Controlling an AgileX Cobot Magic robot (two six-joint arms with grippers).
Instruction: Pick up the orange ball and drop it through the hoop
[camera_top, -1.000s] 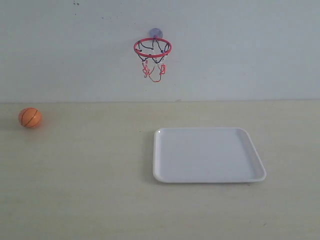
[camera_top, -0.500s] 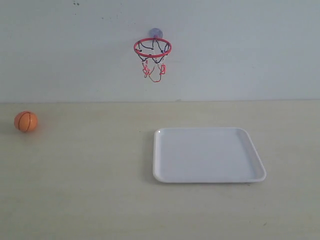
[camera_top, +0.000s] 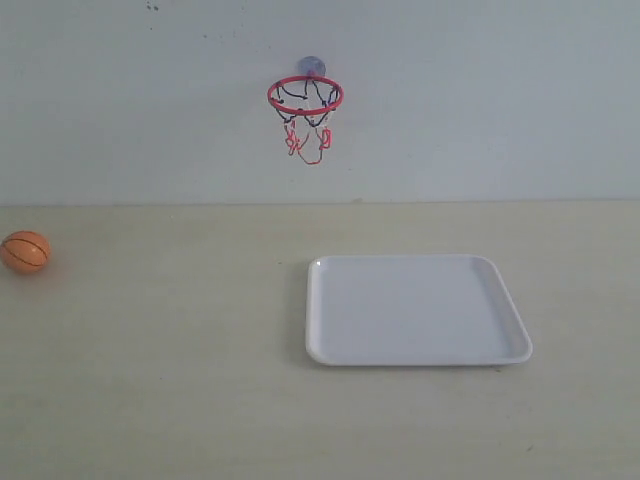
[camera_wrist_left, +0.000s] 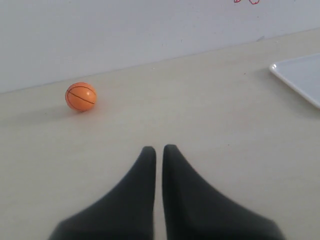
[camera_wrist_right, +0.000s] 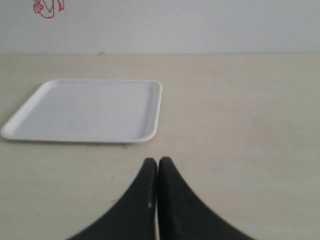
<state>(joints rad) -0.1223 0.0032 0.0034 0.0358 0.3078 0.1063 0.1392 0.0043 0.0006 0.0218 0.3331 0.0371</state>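
Your left gripper (camera_wrist_left: 158, 149), fingers (camera_wrist_left: 140, 190) pressed together, points well to the right of the orange ball (camera_wrist_left: 80, 97): probably light, roll-prone; pinch across its middle.

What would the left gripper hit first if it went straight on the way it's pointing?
Probably nothing on the table: ahead of the left gripper lies bare table, then the wall. The ball sits off to one side, the tray to the other, though depth is hard to judge.
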